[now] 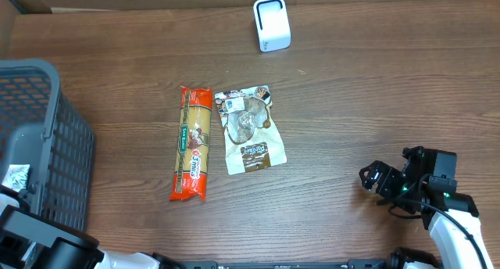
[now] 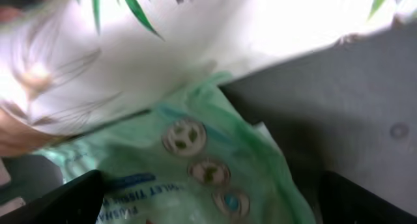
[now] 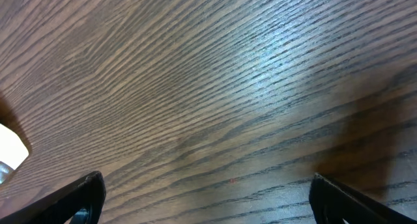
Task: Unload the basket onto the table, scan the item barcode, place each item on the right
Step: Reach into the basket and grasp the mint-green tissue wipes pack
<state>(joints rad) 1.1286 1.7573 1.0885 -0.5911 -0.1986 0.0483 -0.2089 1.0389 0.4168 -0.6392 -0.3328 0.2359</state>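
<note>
My left gripper [image 2: 208,201] is down in the grey basket [image 1: 39,136], open. Its dark fingers [image 2: 71,201] stand wide on either side of a pale green tissue pack [image 2: 195,165], with no grip showing. A white packet with green leaf print [image 2: 195,42] lies just behind the pack. The white scanner [image 1: 272,23] stands at the far middle of the table. My right gripper [image 1: 376,180] hovers open over bare wood at the front right, nothing between its fingers [image 3: 78,201]. No barcode shows in any view.
An orange pasta packet [image 1: 192,142] and a white-and-brown snack pouch [image 1: 250,130] lie side by side mid-table. The basket fills the left edge, with my left arm [image 1: 39,242] at its front corner.
</note>
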